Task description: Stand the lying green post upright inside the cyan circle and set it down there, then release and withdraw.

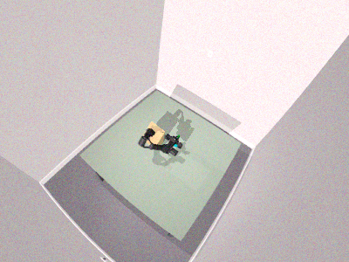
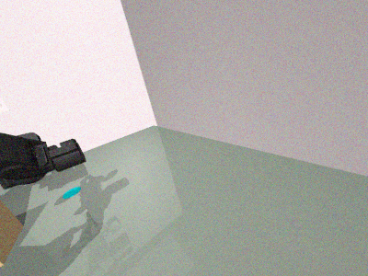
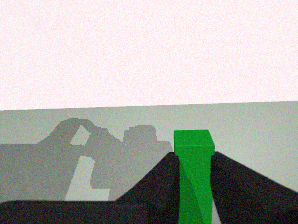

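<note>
My gripper (image 3: 192, 161) (image 1: 175, 141) is shut on the green post (image 3: 193, 180) (image 1: 178, 138). In the wrist view the post stands up between the two dark fingers, its top end above them. The cyan circle (image 2: 71, 193) is a small flat patch on the green table top, partly under the arm's shadow. In the top view the gripper and post are right at the circle. In the exterior view the black arm (image 2: 32, 158) reaches in from the left, above and behind the circle. The post is hidden there, and I cannot tell its height above the table.
The arm's tan base box (image 1: 155, 132) (image 2: 6, 232) stands just left of the gripper. The green table top (image 1: 174, 192) is ringed by a grey border, and pale walls (image 1: 244, 52) rise behind it.
</note>
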Action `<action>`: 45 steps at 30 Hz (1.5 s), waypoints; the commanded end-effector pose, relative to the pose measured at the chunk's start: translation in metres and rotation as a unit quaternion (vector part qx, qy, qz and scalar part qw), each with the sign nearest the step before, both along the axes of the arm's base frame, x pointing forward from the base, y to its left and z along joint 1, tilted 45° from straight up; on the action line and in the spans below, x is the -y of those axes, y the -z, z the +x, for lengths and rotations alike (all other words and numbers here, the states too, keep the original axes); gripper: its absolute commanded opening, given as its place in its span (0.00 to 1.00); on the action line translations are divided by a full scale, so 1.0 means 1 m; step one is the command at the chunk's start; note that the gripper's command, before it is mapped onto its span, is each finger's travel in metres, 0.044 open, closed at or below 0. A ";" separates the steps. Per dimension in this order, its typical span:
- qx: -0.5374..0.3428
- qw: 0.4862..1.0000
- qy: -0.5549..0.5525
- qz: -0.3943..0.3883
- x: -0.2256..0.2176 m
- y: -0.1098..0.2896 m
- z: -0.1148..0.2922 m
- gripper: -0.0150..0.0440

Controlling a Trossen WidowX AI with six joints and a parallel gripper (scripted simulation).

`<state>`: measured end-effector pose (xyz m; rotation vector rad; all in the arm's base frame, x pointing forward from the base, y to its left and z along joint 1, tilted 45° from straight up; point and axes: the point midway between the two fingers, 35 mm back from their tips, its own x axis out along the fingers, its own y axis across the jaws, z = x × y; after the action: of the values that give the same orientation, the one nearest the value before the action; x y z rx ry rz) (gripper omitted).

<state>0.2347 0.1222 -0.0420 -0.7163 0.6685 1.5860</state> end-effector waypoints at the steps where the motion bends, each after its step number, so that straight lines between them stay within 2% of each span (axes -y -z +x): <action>1: 0.001 1.000 -0.001 0.003 0.000 0.000 -0.001 0.29; 12: 0.001 1.000 -0.001 0.002 0.002 0.002 -0.001 0.29; 32: -0.001 1.000 -0.001 0.001 0.061 0.062 0.004 0.29; 45: -0.005 1.000 0.002 0.001 0.076 0.079 0.005 0.29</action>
<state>0.2381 0.0480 -0.1193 -0.6995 0.6791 1.5869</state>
